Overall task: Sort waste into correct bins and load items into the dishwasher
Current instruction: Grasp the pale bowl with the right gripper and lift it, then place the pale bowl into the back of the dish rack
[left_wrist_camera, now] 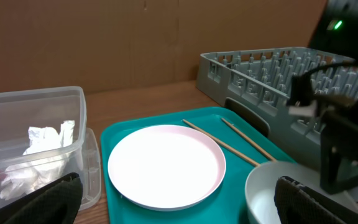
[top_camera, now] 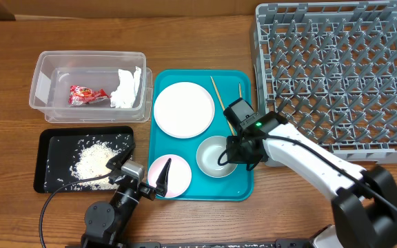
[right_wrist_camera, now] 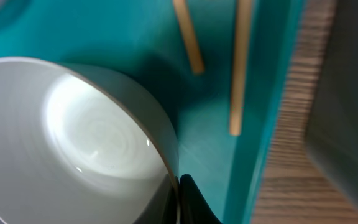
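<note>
Since the red wrapper point(top_camera: 87, 95) and the napkin point(top_camera: 127, 87) lie in the clear tub point(top_camera: 43, 69) up-left of the teal tray point(top_camera: 202, 187), and the rice point(top_camera: 92, 162) on the black tray point(top_camera: 47, 182) just left of it, the overhead view suggests the waste is sorted. The dish rack point(top_camera: 336, 76), right of the teal tray, holds no dishes. The plate point(top_camera: 183, 109), chopsticks point(top_camera: 218, 93), bowl point(top_camera: 212, 157) and small dish point(top_camera: 174, 176) all rest on the teal tray. The right gripper point(top_camera: 234, 153) sits at the bowl's rim, probably to lift it to the rack. The left gripper point(top_camera: 143, 172) waits at the tray's lower-left corner. From the left wrist, its fingers point(left_wrist_camera: 48, 202) stand wide apart and hold nothing. From the right wrist, one fingertip point(right_wrist_camera: 191, 196) lies against the bowl's outer wall. The grip is closed.
</note>
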Tool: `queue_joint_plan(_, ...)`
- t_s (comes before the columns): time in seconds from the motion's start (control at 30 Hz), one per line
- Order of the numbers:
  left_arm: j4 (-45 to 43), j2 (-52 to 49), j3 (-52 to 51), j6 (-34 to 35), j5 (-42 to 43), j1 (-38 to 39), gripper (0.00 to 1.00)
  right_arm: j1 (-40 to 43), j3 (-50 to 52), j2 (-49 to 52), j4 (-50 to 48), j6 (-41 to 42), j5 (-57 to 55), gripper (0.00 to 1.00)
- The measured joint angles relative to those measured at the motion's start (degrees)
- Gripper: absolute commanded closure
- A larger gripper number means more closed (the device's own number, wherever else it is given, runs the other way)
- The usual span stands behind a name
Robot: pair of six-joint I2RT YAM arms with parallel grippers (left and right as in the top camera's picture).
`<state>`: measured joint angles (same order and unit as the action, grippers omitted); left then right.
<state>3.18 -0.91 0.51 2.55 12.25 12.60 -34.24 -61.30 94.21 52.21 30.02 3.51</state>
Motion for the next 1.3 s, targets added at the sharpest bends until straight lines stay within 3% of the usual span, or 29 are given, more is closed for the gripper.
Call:
queue_joint_plan(0.2, 0.0, 0.0, 0.0, 0.0, 0.0, 0.0, 0.00, 0.0, -1.9, -11.8, 2.6, 0.0, -9.2, 0.96)
queue_joint_plan(0.37, 0.0, 0.0, 0.0, 0.0, 0.0, 0.0, 0.00, 0.0, -2.9, -21.5, 0.0, 0.1, -31.0, 0.96)
queue_joint_plan(0.5, 0.0, 0.0, 0.0, 0.0, 0.0, 0.0, 0.00, 0.1, -3.1, -22.6, -7.5, -0.5, -55.3, 0.96)
queue_joint_plan(0.7, 0.0, 0.0, 0.0, 0.0, 0.0, 0.0, 0.00, 3.3, -3.3, -19.6, -21.5, -8.0, -74.9, 0.96)
queue_joint_plan(0.9, 0.0, 0.0, 0.0, 0.0, 0.0, 0.0, 0.00, 10.6, -3.3, -12.9, -24.5, -15.2, -80.5, 0.96)
queue_joint_plan(1.3, 0.0, 0.0, 0.0, 0.0, 0.0, 0.0, 0.00, 18.4, -3.3, 0.6, -25.4, -18.3, -75.3, 0.96)
